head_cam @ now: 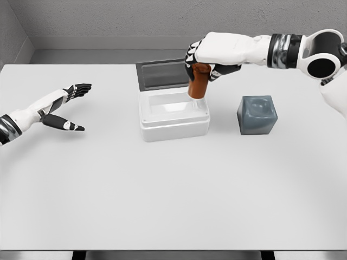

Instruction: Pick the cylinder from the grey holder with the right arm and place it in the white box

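An orange-brown cylinder (199, 82) hangs nearly upright over the right rear part of the white box (173, 125), its lower end close to the box's rim. My right hand (201, 60) is shut on the cylinder's top, the arm reaching in from the upper right. The white box stands open at the table's middle, its grey lid (161, 74) raised behind it. The grey holder (257, 114), a cube with a round socket on top, sits to the right of the box with nothing in it. My left hand (68, 105) rests open at the far left.
The white table (173, 195) stretches wide in front of the box and holder. A grey wall runs behind the table's far edge.
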Tool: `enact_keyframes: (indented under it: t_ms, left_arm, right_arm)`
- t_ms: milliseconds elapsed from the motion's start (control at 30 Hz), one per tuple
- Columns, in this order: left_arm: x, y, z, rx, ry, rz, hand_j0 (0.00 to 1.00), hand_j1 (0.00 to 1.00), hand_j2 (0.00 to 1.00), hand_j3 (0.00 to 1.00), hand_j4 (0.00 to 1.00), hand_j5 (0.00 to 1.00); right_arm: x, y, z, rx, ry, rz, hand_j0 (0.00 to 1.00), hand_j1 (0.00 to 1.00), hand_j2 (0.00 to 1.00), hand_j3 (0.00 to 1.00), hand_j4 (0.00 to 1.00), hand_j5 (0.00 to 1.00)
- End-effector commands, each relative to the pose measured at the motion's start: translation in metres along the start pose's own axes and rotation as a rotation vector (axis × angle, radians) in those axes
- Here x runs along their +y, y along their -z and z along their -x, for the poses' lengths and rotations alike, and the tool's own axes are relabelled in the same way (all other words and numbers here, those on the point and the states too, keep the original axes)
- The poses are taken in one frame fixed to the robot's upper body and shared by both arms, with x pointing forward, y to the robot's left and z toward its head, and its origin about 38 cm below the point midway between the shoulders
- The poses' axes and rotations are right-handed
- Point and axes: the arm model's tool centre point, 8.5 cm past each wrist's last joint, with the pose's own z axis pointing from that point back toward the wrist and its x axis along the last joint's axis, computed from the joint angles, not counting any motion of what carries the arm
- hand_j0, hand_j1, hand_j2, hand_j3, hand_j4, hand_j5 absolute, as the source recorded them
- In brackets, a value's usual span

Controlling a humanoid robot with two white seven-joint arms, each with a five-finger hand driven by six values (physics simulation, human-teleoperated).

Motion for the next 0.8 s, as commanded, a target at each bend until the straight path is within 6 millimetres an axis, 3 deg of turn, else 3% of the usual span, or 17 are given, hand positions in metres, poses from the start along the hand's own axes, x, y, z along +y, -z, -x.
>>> enact_keyframes:
  t_ms: [0,633,667,700,767]
  left_arm:
    - [0.001,0.0,-0.001,-0.004,-0.005,-0.005,1.0,1.0,1.0,1.0,1.0,1.0]
    - [-0.002,0.001,-0.001,-0.007,-0.006,0.001,1.0,1.0,1.0,1.0,1.0,1.0]
    - [-0.001,0.001,-0.001,-0.006,-0.005,0.001,1.0,1.0,1.0,1.0,1.0,1.0]
    - [-0.002,0.001,-0.001,-0.007,-0.006,0.001,1.0,1.0,1.0,1.0,1.0,1.0]
    - [-0.001,0.001,-0.001,-0.006,-0.005,0.001,1.0,1.0,1.0,1.0,1.0,1.0]
  right_arm:
    - [0.002,-0.001,0.004,0.009,0.015,0.0,0.36,0.36,0.36,0.36,0.36,0.36]
    - [0.014,0.013,0.009,0.022,0.037,-0.025,0.38,0.38,0.38,0.38,0.38,0.38]
    - [0.013,0.013,0.009,0.026,0.031,-0.029,0.49,0.49,0.49,0.49,0.49,0.49]
    - [0.014,0.013,0.01,0.035,0.016,-0.037,1.0,1.0,1.0,1.0,1.0,1.0]
    - [0.012,0.012,0.01,0.037,0.014,-0.035,1.0,1.0,1.0,1.0,1.0,1.0]
